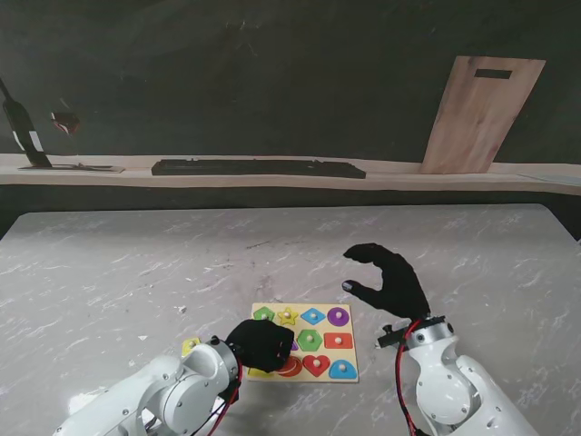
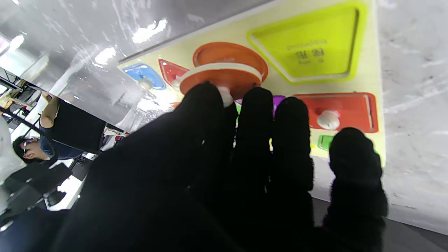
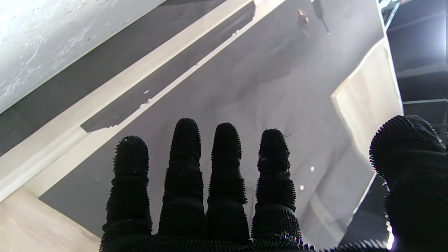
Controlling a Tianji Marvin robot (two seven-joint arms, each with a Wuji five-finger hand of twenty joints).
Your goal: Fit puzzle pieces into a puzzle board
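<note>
Pieces here look light, stiff and flat – each with a small white knob, the natural place to pinch. Nearest me, the left hand (image 1: pixel 260 343) hangs over the board's (image 1: pixel 348 313) near-left corner, fingers (image 2: pixel 253 115) pinching the knob of the orange oval (image 2: pixel 224 75) (held just over its matching recess, not yet seated). Beside it a yellow recess (image 2: pixel 311 45) lies empty. Farther off to the right, the right hand (image 1: pixel 392 282) hovers raised, fingers spread, grasping nothing.

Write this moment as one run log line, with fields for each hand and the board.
left hand: shut on orange oval piece, above its slot | right hand: open, raised | puzzle board: yellow slot empty
</note>
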